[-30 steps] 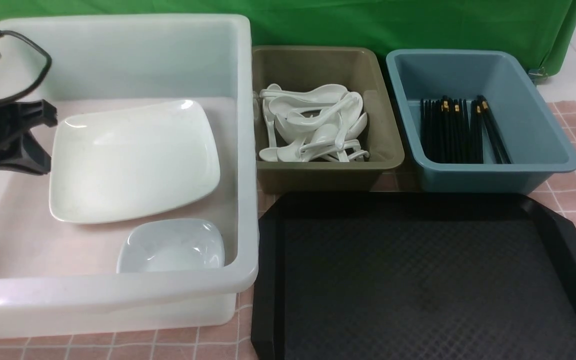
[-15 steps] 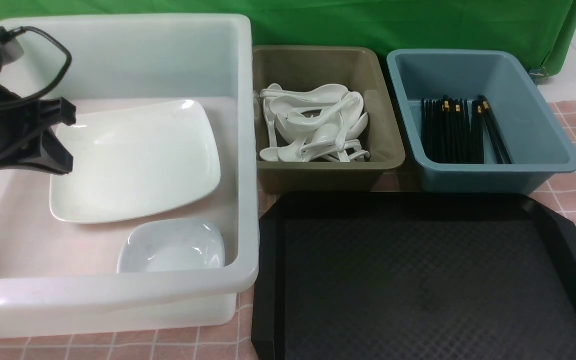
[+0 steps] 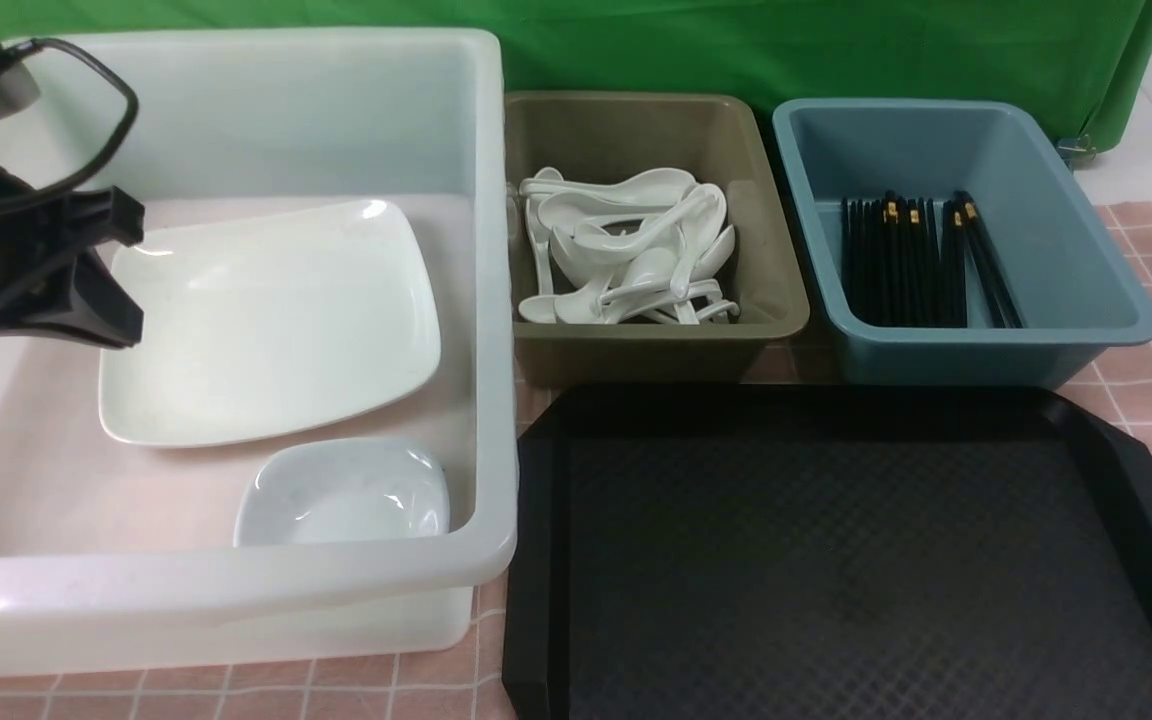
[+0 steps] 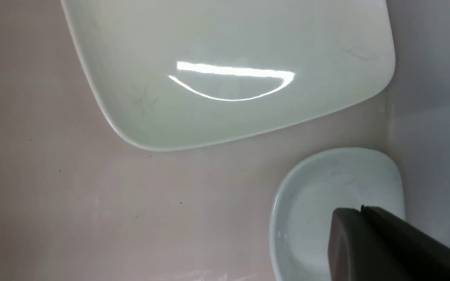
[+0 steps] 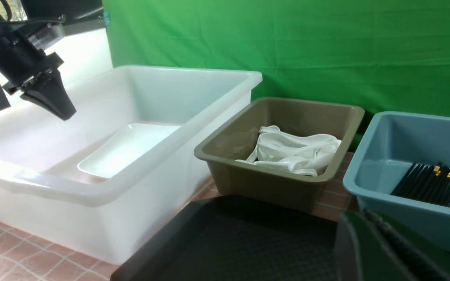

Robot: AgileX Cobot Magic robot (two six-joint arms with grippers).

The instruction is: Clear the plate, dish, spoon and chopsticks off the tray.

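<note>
White ceramic stands out first: we see a large glossy square plate with rounded corners (image 3: pixel 271 325) lying in a big white plastic tub (image 3: pixel 206 605) that fills the left side of the front view. Near the plate, toward the tub's lower right corner in that view, sits a small glossy white rounded-square dish (image 3: pixel 344 495). Over the plate's left part, at the upper left of the frame, we have our black left end effector (image 3: pixel 131 335), its fingers together and holding nothing. Our black right end effector (image 5: pixel 365 218) shows only in its own wrist view, also closed on nothing. At upper centre we see glossy white soup spoons (image 3: pixel 631 245) heaped in an olive-brown plastic tub (image 3: pixel 656 360), and at upper right, thin black chopsticks with gold bands (image 3: pixel 921 265) lie together in a blue-grey plastic tub (image 3: pixel 976 358). We can't tell which spoon or chopsticks are the task's own. Across the lower right stretches the wide black textured plastic tray (image 3: pixel 856 560), bare where we can see it, on a worktop covered in pink checked cloth (image 3: pixel 336 688). Green fabric (image 3: pixel 636 45) hangs behind.
</note>
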